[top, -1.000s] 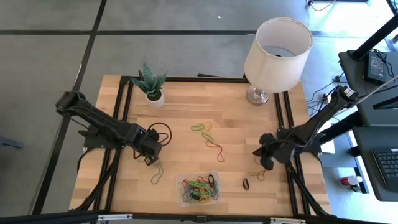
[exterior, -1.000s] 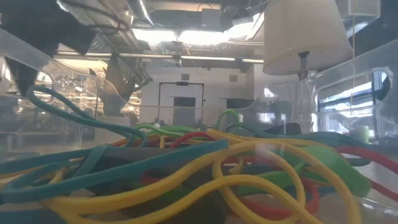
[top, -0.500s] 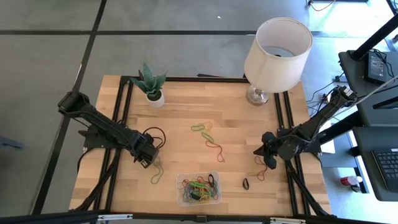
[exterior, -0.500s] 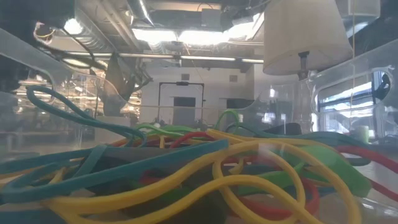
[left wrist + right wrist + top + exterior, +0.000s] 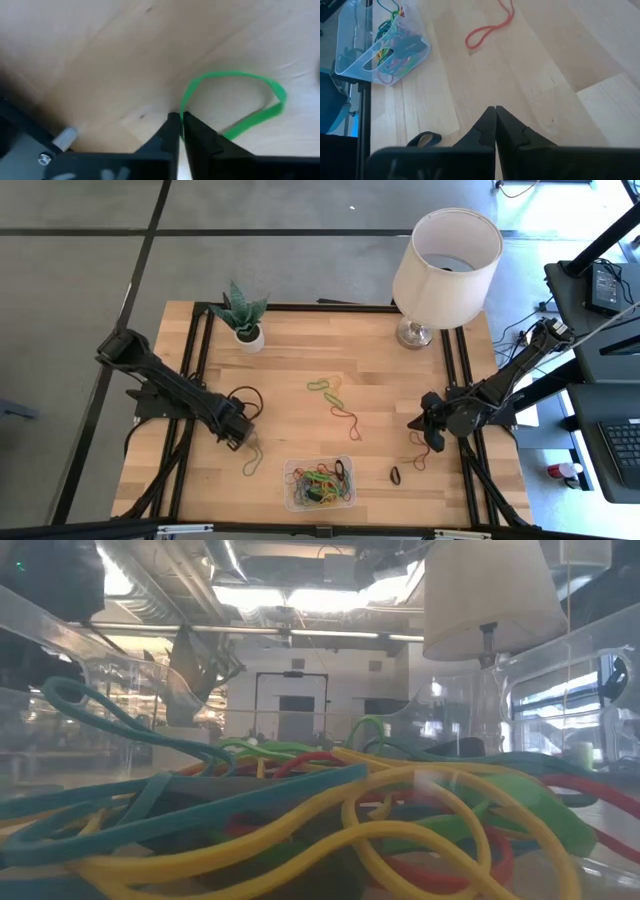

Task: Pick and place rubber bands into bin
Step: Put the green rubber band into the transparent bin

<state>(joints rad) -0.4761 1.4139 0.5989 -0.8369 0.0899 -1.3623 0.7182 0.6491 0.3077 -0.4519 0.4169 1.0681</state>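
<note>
Fingertips of the left gripper (image 5: pixel 180 131) are pressed together right on one end of a green rubber band (image 5: pixel 235 102) — looks like a pinch on the loop where it lies flat on the wooden table (image 5: pixel 100 55). The rest of the band trails away from the tips, still on the wood, so I'd say it's grabbed but not lifted yet. Low and at the end makes sense: a floppy loop like that gives you nothing else to catch.

From overhead that gripper (image 5: pixel 238 435) sits left of the clear bin (image 5: pixel 318 484), which is near the table's front edge and already holds a tangle of coloured bands (image 5: pixel 330 810). Short carry from there, by my guess.

Right gripper (image 5: pixel 495 125) is pinched shut on nothing, hovering over bare wood on the right side — waiting its turn, probably. A red band (image 5: pixel 489 30) lies out ahead of it, and a dark band (image 5: pixel 423 139) close by.

More loose ones mid-table — a green-yellow cluster (image 5: pixel 324 385). Lamp (image 5: pixel 445 260) and potted plant (image 5: pixel 240 315) stand at the back, out of the way.
</note>
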